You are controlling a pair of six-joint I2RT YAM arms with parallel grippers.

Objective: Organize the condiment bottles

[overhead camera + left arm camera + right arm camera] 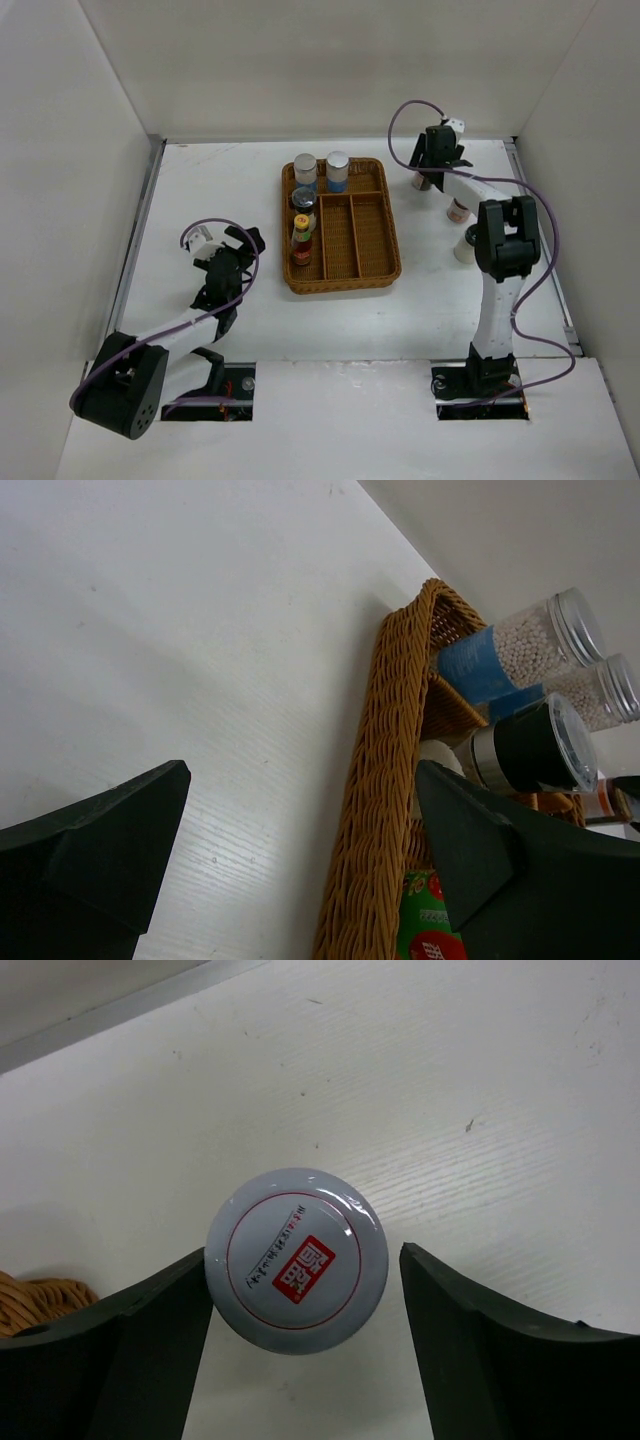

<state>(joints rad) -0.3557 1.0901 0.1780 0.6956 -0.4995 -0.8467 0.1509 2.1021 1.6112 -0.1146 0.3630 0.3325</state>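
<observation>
The brown wicker tray point(360, 230) holds two silver-capped shakers in its back compartment and, in its left compartment, a black-capped bottle point(303, 200) and a red yellow-capped sauce bottle point(301, 240). My right gripper point(428, 178) is open, at the back right of the tray, straddling a white-capped bottle point(297, 1260). The cap is against the left finger point(150, 1330) and apart from the right one. My left gripper point(235, 255) is open and empty, just left of the tray wall point(385, 810). The left wrist view shows the shakers point(530, 645) and the black-capped bottle point(535, 745).
Two more small bottles point(459, 210) point(465, 245) stand on the table right of the tray, partly hidden by the right arm. The tray's middle and right compartments hold nothing. White walls enclose the table on three sides.
</observation>
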